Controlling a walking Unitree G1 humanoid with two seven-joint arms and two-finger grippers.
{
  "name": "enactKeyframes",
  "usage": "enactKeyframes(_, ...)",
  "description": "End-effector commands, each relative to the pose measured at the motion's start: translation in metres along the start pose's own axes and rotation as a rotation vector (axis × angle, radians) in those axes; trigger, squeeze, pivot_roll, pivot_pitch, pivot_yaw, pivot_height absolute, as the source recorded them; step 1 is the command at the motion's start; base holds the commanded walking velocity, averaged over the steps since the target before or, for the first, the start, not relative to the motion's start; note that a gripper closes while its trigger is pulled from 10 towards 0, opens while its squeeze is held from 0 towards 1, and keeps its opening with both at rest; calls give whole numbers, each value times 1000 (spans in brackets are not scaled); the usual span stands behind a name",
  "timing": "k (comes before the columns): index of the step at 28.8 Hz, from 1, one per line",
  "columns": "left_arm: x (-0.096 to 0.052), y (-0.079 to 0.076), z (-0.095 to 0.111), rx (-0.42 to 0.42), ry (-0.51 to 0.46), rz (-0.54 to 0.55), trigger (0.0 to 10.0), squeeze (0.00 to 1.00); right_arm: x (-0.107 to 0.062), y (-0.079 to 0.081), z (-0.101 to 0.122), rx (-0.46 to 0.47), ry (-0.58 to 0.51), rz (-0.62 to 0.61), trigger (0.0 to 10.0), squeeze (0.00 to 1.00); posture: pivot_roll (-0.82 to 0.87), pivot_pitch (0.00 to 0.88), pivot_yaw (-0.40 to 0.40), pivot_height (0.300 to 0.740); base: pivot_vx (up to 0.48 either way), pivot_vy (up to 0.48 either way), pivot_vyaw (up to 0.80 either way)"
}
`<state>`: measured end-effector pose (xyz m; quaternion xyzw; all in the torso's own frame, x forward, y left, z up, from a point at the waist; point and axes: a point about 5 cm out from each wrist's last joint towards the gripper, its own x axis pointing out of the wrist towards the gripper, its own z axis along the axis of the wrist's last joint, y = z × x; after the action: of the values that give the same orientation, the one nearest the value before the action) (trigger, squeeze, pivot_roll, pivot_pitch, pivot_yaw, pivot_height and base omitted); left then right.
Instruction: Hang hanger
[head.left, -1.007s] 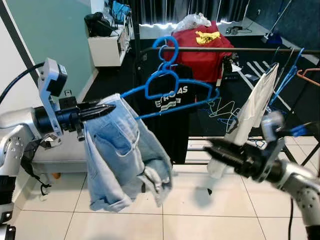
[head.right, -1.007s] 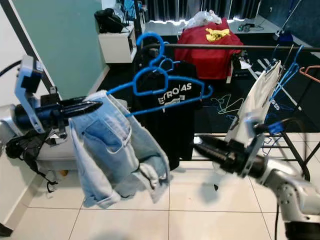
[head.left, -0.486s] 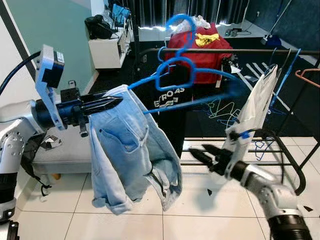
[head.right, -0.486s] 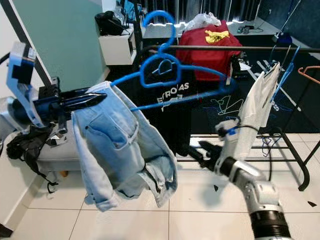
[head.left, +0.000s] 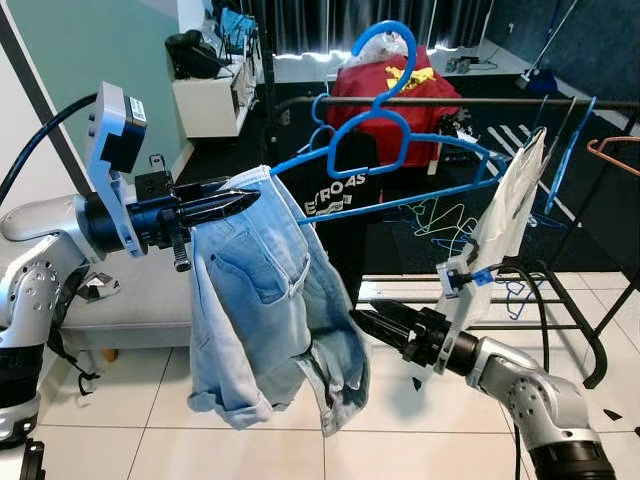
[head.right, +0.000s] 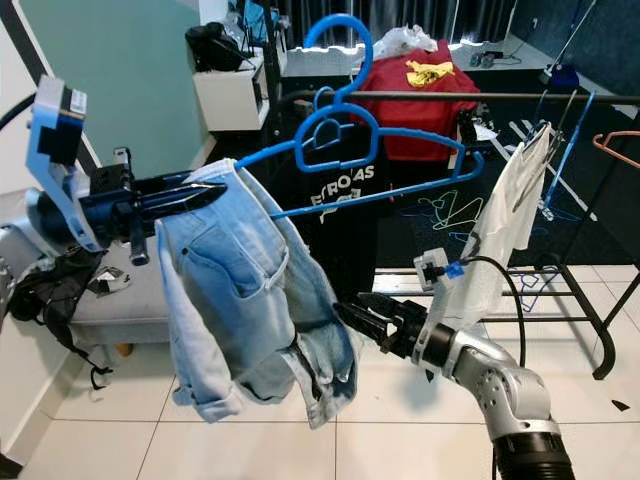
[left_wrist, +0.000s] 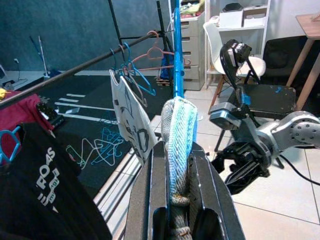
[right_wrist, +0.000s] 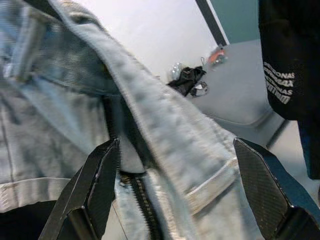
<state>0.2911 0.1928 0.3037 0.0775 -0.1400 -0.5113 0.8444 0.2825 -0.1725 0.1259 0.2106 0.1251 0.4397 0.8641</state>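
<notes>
A blue plastic hanger (head.left: 385, 150) carries light-blue denim jeans (head.left: 265, 310) draped over its left end. My left gripper (head.left: 245, 200) is shut on that end, its fingers (left_wrist: 150, 185) clamping the denim waistband (left_wrist: 179, 120) and the hanger bar. The hanger's hook (head.left: 385, 45) stands above and in front of the dark rack rail (head.left: 500, 101), not on it. My right gripper (head.left: 365, 322) is open, low and to the right, its fingers (right_wrist: 95, 185) spread right against the hanging denim (right_wrist: 165, 120).
On the rail hang a black printed T-shirt (head.left: 340, 195), a white garment (head.left: 505, 215) and an orange hanger (head.left: 610, 150). A red cloth pile (head.left: 400, 80) lies behind. A grey bench (head.left: 110, 300) stands at the left, and the floor is tiled (head.left: 400, 440).
My left arm has carried the hanger and jeans up and to the right, toward the rail. The right gripper has swung left and down until it reaches the jeans.
</notes>
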Motion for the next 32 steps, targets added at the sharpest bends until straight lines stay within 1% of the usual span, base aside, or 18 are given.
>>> enactKeyframes(1, 2, -1, 3, 25, -7, 11, 0, 0, -2, 5, 4, -42, -27, 30, 10000, 0, 34, 0, 34, 740, 0, 0, 0)
enactKeyframes(3, 4, -2, 1, 22, -2, 13, 0, 0, -3, 5, 0, -94, 22, 24, 10000, 0, 33, 0, 35, 740, 0, 0, 0)
enactKeyframes(5, 5, -2, 2, 21, -7, 10, 0, 0, -4, -4, -12, -154, 138, -40, 10000, 0, 32, 0, 35, 740, 0, 0, 0)
enactKeyframes(6, 5, -2, 2, 20, -8, 9, 0, 0, -5, -7, -16, -175, 174, -61, 10000, 0, 32, 0, 35, 740, 0, 0, 0)
enactKeyframes(8, 6, -2, 4, 19, -14, 5, 0, 0, -6, -16, -22, -178, 215, -136, 10000, 0, 34, 0, 34, 740, 0, 0, 0)
enactKeyframes(10, 6, -2, 5, 19, -16, 4, 0, 0, -7, -20, -25, -166, 226, -172, 10000, 0, 36, 0, 32, 740, 0, 0, 0)
enactKeyframes(13, 5, -2, 5, 20, -16, 6, 0, 0, -8, -23, -27, -152, 232, -190, 10000, 0, 37, 0, 31, 740, 0, 0, 0)
enactKeyframes(14, 4, -2, 6, 20, -16, 7, 0, 0, -9, -26, -28, -141, 232, -206, 7647, 0, 37, 0, 32, 740, 0, 0, 0)
enactKeyframes(15, 4, -2, 6, 20, -15, 8, 0, 0, -10, -28, -28, -135, 231, -215, 7647, 0, 37, 0, 32, 740, 0, 0, 0)
enactKeyframes(16, 4, -2, 6, 20, -15, 8, 0, 0, -12, -29, -29, -128, 233, -218, 3098, 0, 37, 0, 32, 740, 0, 0, 0)
enactKeyframes(17, 4, -2, 6, 20, -15, 9, 0, 0, -13, -30, -30, -128, 237, -218, 1922, 0, 37, 0, 32, 740, 0, 0, 0)
enactKeyframes(18, 4, -2, 6, 20, -15, 9, 0, 0, -13, -30, -30, -128, 237, -218, 1922, 0, 37, 0, 32, 740, 0, 0, 0)
enactKeyframes(19, 4, -1, 6, 20, -15, 10, 0, 0, -14, -30, -31, -129, 240, -216, 0, 0, 37, 0, 32, 740, 0, 0, 0)
enactKeyframes(24, 4, -1, 5, 14, -14, 6, 0, 0, -18, -33, -33, -93, 226, -207, 0, 0, 33, 0, 35, 740, 0, 0, 0)
enactKeyframes(32, 3, -1, 1, 21, 13, 3, 0, 0, -22, -36, -30, -97, 226, -209, 0, 0, 33, 0, 34, 740, 0, 0, 0)
